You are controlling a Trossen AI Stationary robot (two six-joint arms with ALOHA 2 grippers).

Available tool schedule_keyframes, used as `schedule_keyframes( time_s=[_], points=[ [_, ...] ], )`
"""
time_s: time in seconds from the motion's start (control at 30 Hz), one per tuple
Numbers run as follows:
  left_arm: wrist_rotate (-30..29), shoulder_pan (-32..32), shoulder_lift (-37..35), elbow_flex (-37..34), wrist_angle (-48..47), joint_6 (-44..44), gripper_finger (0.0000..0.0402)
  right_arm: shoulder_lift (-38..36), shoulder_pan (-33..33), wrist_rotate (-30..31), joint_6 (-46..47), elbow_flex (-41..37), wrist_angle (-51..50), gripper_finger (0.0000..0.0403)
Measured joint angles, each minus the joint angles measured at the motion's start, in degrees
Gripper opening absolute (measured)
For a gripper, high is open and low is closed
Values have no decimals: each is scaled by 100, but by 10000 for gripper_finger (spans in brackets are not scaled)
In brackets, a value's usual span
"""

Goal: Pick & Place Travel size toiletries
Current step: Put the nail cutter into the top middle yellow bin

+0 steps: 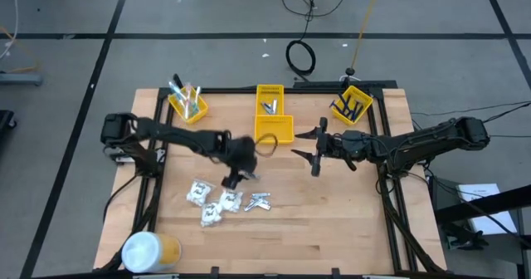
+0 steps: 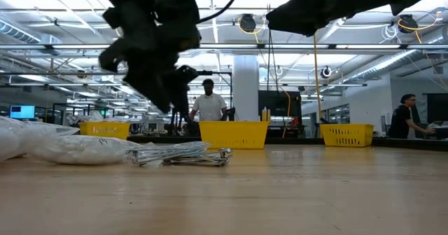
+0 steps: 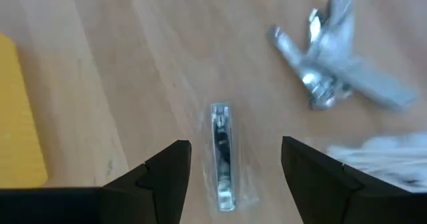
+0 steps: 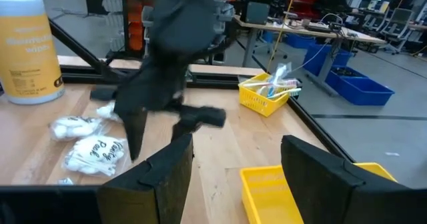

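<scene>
Left gripper (image 3: 230, 177), fingers apart and empty, straddles a silvery tube (image 3: 221, 154) lying lengthwise between them, apparently aligned for grasping; right gripper (image 1: 318, 149) waits open.

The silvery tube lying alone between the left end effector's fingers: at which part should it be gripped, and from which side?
Probably from straight above, at the middle of the silvery tube. It lies flat on the table as a long, narrow strip, so the fingers should close across its narrow width. The left end effector is open and already straddles it, one finger on each long side.
</scene>
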Motion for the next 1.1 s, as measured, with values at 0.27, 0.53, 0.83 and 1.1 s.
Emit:
schedule_keyframes(
  time_s=[0.27, 0.53, 0.83, 1.1],
  points=[
    [-828, -196, 388, -234, 499, -465, 229, 0, 0, -7, 41, 0, -4, 215],
    [-74, 41, 903, -529, 1301, -701, 230, 0, 0, -22, 70, 0, -9, 215],
    [-13, 41, 1321, -500, 1447, -649, 229, 0, 0, -24, 70, 0, -29, 215],
    [83, 38, 1331, -497, 1338, -571, 125, 0, 0, -24, 85, 0, -46, 215]
  ],
)
